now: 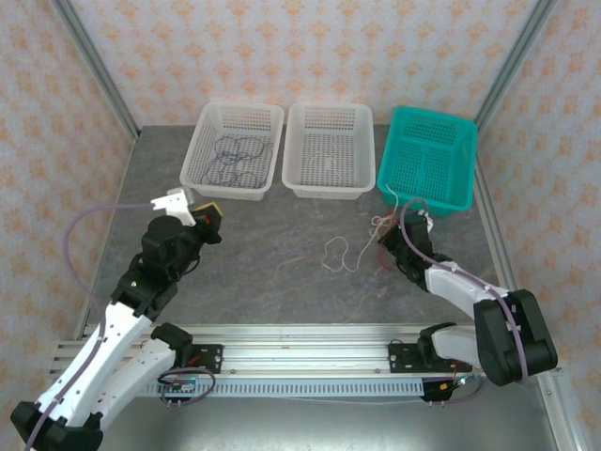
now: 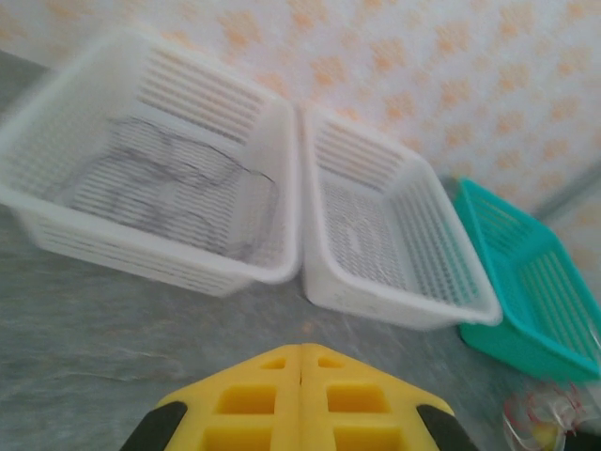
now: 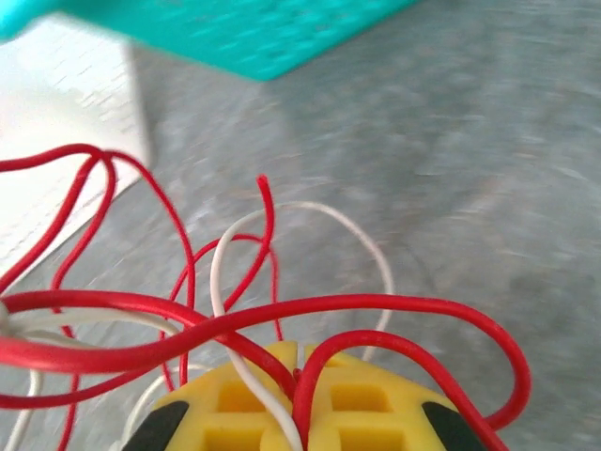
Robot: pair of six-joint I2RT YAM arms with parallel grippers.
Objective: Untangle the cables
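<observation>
Your right gripper [image 1: 387, 241] is pinched shut on the red and white cables [image 3: 282, 315] at right centre of the top view. Their loose strands trail left toward mid-frame. Your left gripper [image 1: 208, 222], closed and empty, sits well apart at left.

Grey table [image 1: 282, 272] w/ orange-patterned wallpaper walls [image 1: 310, 47] around.
</observation>
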